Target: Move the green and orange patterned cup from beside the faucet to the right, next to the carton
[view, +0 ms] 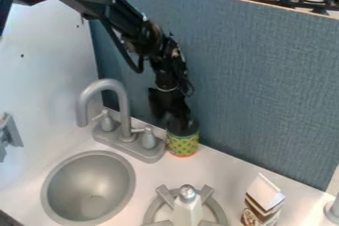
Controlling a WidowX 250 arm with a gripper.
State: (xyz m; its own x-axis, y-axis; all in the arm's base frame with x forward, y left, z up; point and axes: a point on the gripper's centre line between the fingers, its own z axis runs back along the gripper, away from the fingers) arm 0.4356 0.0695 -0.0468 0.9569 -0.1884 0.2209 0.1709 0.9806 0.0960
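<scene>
My gripper (177,116) hangs down in front of the blue-grey back panel, right of the faucet. It is at the top of a small can (183,144) with a green and yellow pattern and an orange-red bottom edge. The can stands upright on the counter against the panel, close to the faucet base. The dark gripper covers or blends into the can's upper part, so whether it grips the can is hidden.
A grey faucet (120,102) rises behind the round sink (88,186). At the front, a white bottle with a silver top (188,208) stands on a grey burner (153,210). A brown and white carton (262,203) is to its right. The back panel (258,86) bounds the counter.
</scene>
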